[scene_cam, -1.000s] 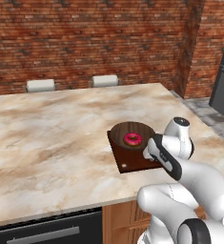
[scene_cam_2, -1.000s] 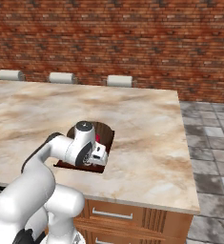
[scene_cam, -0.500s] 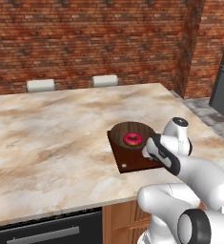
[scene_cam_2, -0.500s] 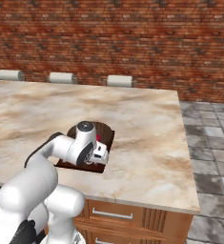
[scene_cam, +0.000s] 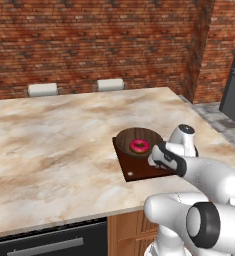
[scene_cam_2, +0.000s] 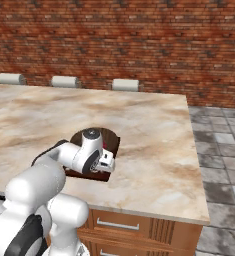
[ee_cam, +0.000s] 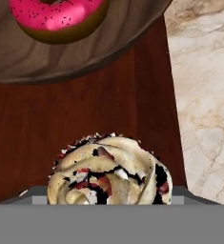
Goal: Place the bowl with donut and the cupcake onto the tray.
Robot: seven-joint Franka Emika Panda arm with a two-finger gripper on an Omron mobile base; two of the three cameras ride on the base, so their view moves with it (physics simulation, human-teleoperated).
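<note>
A: Which step is in hand?

B: The last placing step, it is judged. The bowl (scene_cam: 138, 141) is seen on the far half of the tray (scene_cam: 134, 170), and the donut (scene_cam: 138, 146) lies inside it. In the hand view, the cupcake (ee_cam: 111, 169) is seen on the near part of the tray, just short of the bowl's rim.

A: How is the claw held?

B: The claw (scene_cam: 153, 159) is poised low over the tray's near edge. Its fingertips are hidden, but the jaws are taken to be spread wide. Whether the cupcake is touched cannot be told.

A: What is called for next?

B: A straight lift away is probably needed, so the cupcake is not tipped.

A: Where is the tray?

B: Near the front right corner of the marble counter (scene_cam: 54, 140).
</note>
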